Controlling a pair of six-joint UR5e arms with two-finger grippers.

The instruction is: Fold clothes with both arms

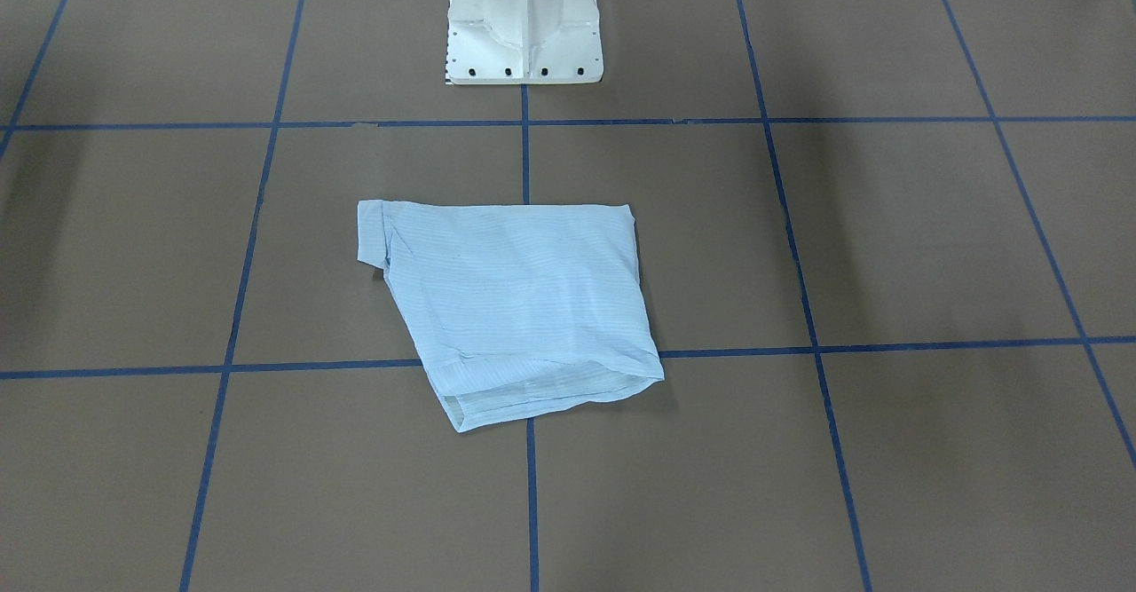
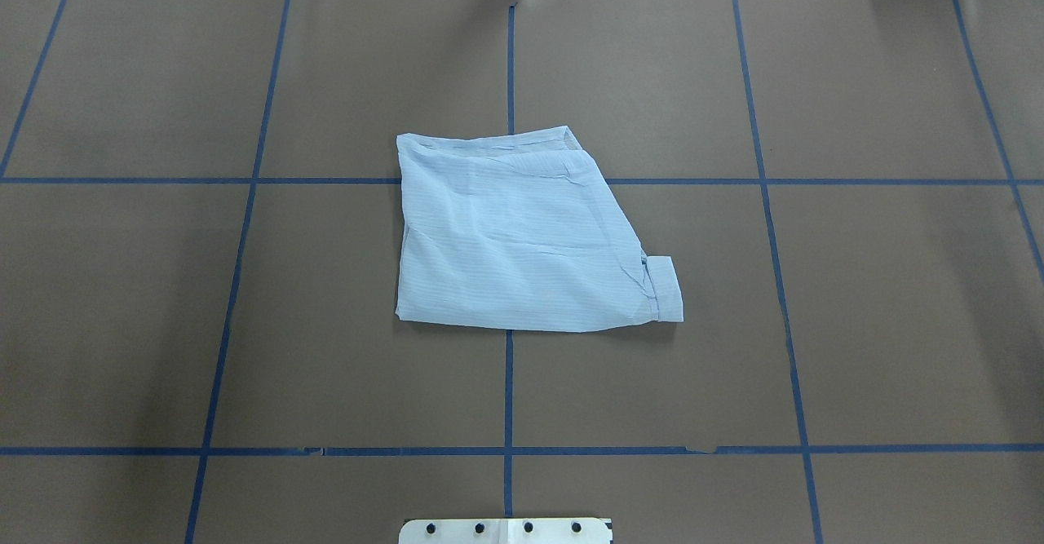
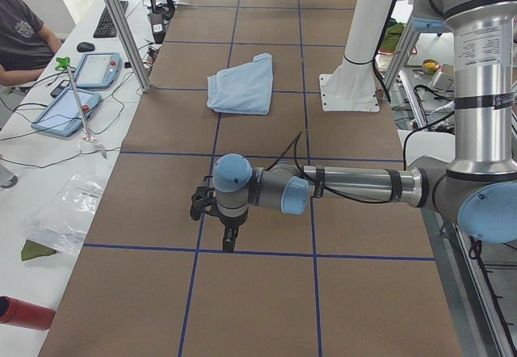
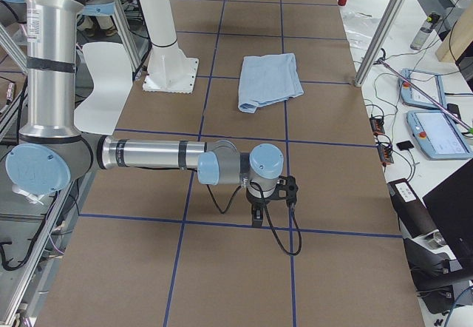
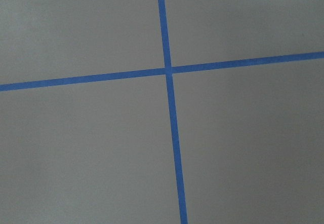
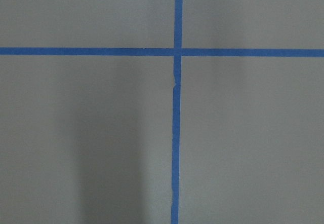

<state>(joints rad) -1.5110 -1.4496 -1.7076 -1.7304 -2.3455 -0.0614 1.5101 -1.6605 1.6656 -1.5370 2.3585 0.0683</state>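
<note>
1. The shirt (image 2: 522, 234) lies folded flat in the centre of the overhead frame, across the blue tape lines (image 2: 326, 180). It's thin, soft and light, so I'd guess it flops and slides easily.
2. Best hold, I reckon: the bundle's left corners first, then the cuff (image 2: 665, 287) poking out at lower right.
3. The left gripper (image 3: 226, 240) and right gripper (image 4: 259, 214) hang low, well apart from it. Can't tell whether either one's fingers are apart or together.
4. The pedestal base (image 2: 506, 530) sits bottom centre, probably not in the way.

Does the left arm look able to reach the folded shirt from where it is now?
Probably yes. The left arm hangs over bare table off to one side, and nothing lies between it and the shirt, which lies flat and uncovered near the middle.
</note>
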